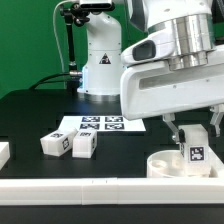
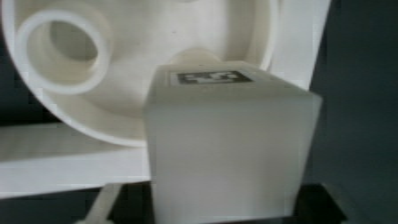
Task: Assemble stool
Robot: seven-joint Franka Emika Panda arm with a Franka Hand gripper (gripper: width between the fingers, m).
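So the gripper [image 1: 195, 137] is clamped on 1 leg [image 1: 196, 152] of the stool, holding it upright with a jaw on each side. The leg's black-and-white tag [image 1: 197, 154] faces the camera. It's on the exterior view's right, near the front edge of the bench [image 1: 30, 115], right over the round seat [image 1: 162, 164]. The seat lies flat on the bench, rim up. The leg's bottom end sits down at the seat's right part, but I honestly can't tell if it's touching or just above it.

From the wrist view, the leg [image 2: 222, 150] fills the middle of the picture with a tag [image 2: 210, 76] on its side face. The seat [image 2: 125, 100] is close behind it, with a round hole [image 2: 71, 45] showing.

2 loose legs [image 1: 54, 144] [image 1: 84, 146] lie side by side on the bench, off to the exterior view's left and well apart from the seat. The marker board [image 1: 100, 124] lies just behind them, a bit further back. A long white border rail [image 1: 90, 190] runs along the near edge.
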